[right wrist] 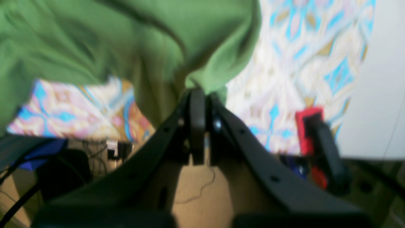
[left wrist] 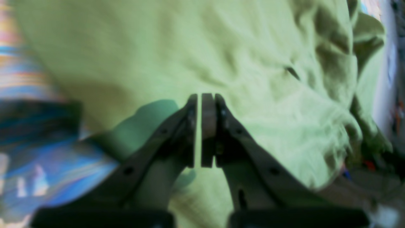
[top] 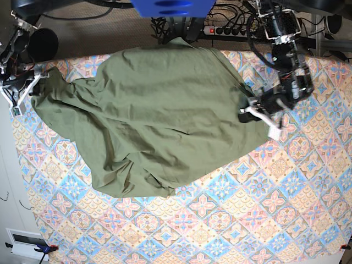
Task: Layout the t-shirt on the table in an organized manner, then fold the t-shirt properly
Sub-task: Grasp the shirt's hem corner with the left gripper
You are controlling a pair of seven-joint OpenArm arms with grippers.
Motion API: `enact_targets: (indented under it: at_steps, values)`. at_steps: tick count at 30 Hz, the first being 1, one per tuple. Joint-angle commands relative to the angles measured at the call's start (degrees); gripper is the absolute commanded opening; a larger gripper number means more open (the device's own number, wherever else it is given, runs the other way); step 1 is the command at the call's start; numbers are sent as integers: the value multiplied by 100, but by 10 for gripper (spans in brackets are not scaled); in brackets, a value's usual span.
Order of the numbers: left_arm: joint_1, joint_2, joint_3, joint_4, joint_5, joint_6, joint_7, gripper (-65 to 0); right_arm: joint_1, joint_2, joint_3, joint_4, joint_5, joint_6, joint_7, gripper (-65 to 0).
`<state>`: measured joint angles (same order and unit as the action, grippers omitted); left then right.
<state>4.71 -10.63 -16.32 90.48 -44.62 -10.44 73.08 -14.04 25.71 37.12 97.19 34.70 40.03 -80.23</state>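
While spread rumpled across the near half of the table (top: 231, 220), the olive t-shirt (top: 154, 121) risks bunching. Left gripper (left wrist: 199, 104): jaws closed at the shirt's right edge, grip uncertain. Right gripper (right wrist: 202, 98): pinching the far-left edge; could slip.

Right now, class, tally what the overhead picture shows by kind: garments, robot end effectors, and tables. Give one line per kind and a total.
Garments: 1, the olive-green t-shirt
Robot end effectors: 2, the left end effector and the right end effector, both at the shirt's edges
Tables: 1, the table under its patterned cloth
Total: 4
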Motion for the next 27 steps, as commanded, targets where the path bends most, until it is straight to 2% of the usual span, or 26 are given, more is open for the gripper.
enact_targets:
  at_steps: [1,6,10,14,21,25,27]
  values:
    - [-141,-66,71,-111,80,-7,-86,-618,81,149,55,79,16,-3,53,-648]
    - [-484,-66,414,-947,985,2,-763,-619,354,149,55,79,16,-3,53,-648]
    - [-915,-66,493,-1808,2005,11,-1185,-619,591,141,55,79,16,-3,53,-648]
    - [-1416,-75,493,-2696,2480,11,-1721,-616,741,132,46,79,16,-3,53,-648]
    - [-2612,-480,555,-4867,2664,2,-2934,-613,1215,-246,2,132,34,-3,53,-648]
    - [-3262,-691,1117,-5887,2664,2,-3673,-613,1426,-308,-16,105,34,-3,53,-648]
    - [-3544,-717,1522,-6142,2612,2,-3840,-613,1611,-369,-156,88,25,-3,53,-648]
